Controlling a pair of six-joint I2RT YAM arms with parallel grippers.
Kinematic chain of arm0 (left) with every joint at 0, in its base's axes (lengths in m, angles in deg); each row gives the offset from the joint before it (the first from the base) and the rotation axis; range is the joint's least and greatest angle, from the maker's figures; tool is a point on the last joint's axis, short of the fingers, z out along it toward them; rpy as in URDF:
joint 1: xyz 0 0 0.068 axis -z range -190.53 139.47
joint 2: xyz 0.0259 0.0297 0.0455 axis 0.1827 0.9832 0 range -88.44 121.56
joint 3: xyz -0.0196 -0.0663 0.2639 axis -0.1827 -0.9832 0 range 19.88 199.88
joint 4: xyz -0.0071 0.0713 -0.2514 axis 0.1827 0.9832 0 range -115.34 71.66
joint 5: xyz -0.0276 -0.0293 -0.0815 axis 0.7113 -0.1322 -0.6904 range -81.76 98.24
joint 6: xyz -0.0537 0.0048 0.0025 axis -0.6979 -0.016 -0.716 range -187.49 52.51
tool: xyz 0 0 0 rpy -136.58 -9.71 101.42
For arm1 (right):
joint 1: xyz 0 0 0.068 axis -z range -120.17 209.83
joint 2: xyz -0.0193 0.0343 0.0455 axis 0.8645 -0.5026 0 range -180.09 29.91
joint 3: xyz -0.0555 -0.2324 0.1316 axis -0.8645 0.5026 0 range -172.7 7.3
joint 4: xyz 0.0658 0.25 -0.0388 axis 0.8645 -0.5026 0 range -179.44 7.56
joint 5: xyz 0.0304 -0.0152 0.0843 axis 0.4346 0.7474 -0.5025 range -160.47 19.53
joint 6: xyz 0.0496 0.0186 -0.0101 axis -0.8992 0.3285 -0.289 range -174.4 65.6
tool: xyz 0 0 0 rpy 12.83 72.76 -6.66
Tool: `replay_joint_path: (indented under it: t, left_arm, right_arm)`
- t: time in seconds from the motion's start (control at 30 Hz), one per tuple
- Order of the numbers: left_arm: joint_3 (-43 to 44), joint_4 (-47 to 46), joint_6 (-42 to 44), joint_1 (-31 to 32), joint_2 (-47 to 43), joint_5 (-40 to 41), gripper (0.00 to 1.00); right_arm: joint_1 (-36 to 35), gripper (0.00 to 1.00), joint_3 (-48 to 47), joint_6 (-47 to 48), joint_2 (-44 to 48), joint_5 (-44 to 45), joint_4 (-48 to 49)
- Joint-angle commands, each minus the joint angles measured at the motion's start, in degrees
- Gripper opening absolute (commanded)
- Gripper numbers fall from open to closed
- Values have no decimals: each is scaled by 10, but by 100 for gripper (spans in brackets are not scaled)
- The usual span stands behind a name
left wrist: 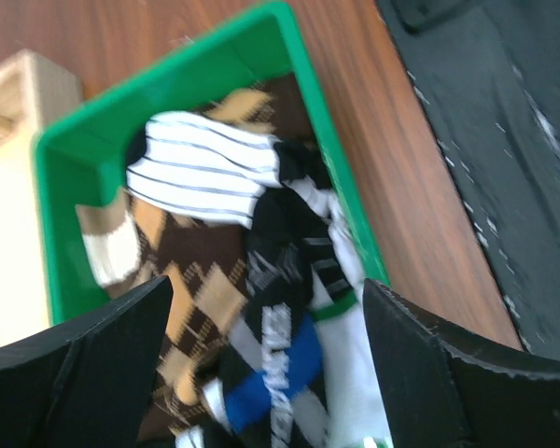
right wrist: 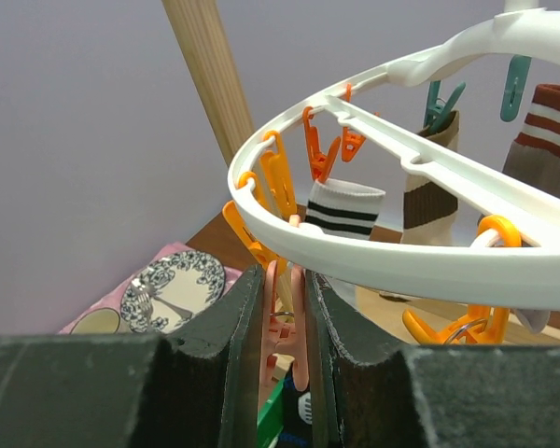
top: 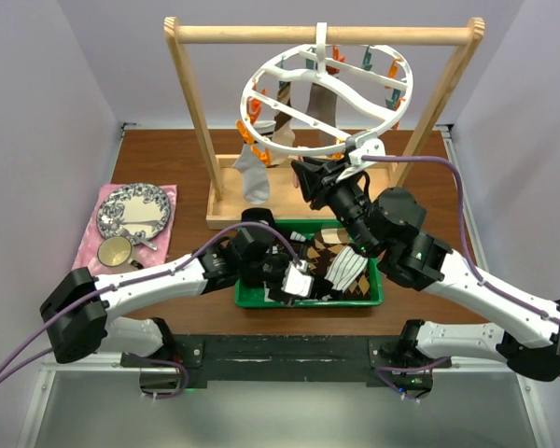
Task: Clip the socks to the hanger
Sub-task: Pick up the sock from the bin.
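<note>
The right gripper [right wrist: 285, 275] is pressed together on a pale pink peg [right wrist: 299, 308], which hangs just under the lower rim of the white hanger [right wrist: 373, 266] at the centre of the right wrist view. The ring's thick band sweeps across that view above the fingers and hides the top of the peg. Orange pegs [right wrist: 278, 173] cluster along it. Further back, a sock with a black-striped cuff [right wrist: 345, 210] and a brown-and-beige sock [right wrist: 425, 201] hang clipped. The wooden frame [right wrist: 205, 75] rises at upper left, and a patterned plate [right wrist: 173, 289] lies at lower left. The left gripper [left wrist: 266, 289] is spread wide and grips nothing. It hovers over the green bin [left wrist: 65, 233], bottom centre of the overhead view. Loose socks are heaped there: a striped sock [left wrist: 201, 177] on top, a brown argyle sock [left wrist: 196, 299] beneath, and a black-white-blue sock [left wrist: 280, 373] between the fingers.
</note>
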Motion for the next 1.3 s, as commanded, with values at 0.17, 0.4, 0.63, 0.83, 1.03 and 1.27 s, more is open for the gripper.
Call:
replay_joint_path:
  t: [0.17,0.4,0.63,0.83,1.03,1.27]
  left_arm:
    - [-7,-172,-72,25,43,49,79]
    - [-12,-121,-56,33,53,45,78]
    - [-19,-134,-43,33,75,56,76]
    - [-26,-142,-16,33,100,64,59]
    - [-21,-164,-30,33,95,75,20]
    - [-14,-171,-47,33,51,120,13]
  right_arm:
    - [0,0,6,-6,15,-12,-2]
    - [-1,0,11,-11,14,-18,4]
    - [-1,0,16,-17,19,-19,5]
    - [-1,0,11,-22,23,-23,-6]
    - [0,0,15,-22,29,-25,-8]
    - [-1,0,10,-22,19,-31,-12]
